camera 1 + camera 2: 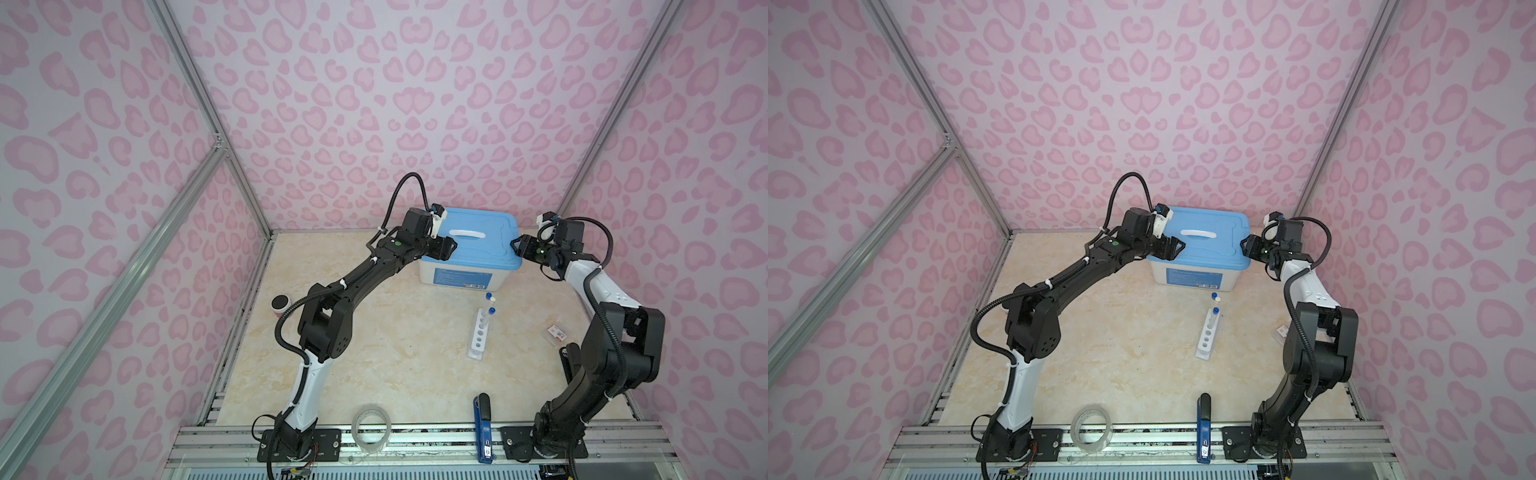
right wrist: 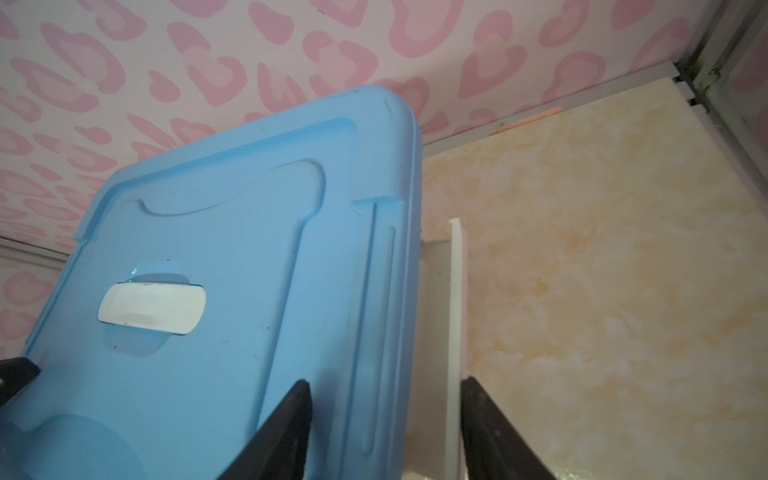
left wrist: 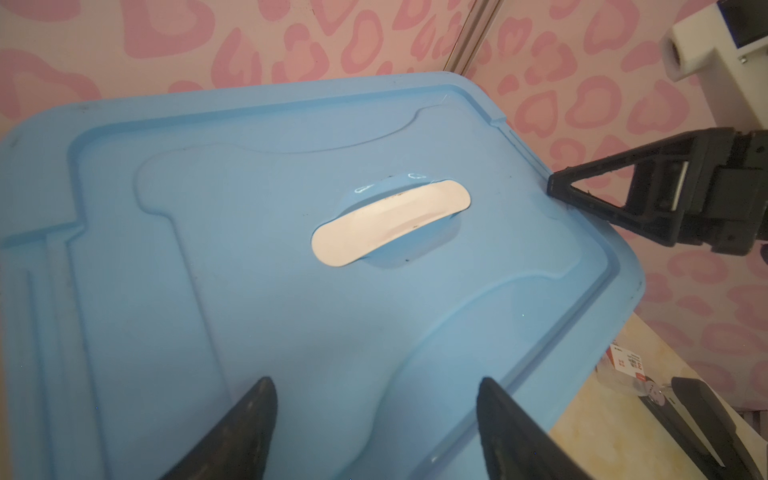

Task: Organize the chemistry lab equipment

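Lid (image 1: 469, 245) on bin (image 1: 453, 276), long axis left-right: left gripper (image 3: 376, 380) open over one short end, right gripper (image 2: 386, 380) jaws apart astride the other; tube rack (image 1: 478, 334) stands before bin, nearer right.

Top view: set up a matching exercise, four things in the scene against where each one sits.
Things:
1 stapler
2 tape roll
3 rack
4 blue-lidded box

Places:
a at the back wall
b mid-table, in front of the box
c front edge, beside the right arm's base
d front edge, nearer the left arm's base

Pairs: 1-c; 2-d; 3-b; 4-a.
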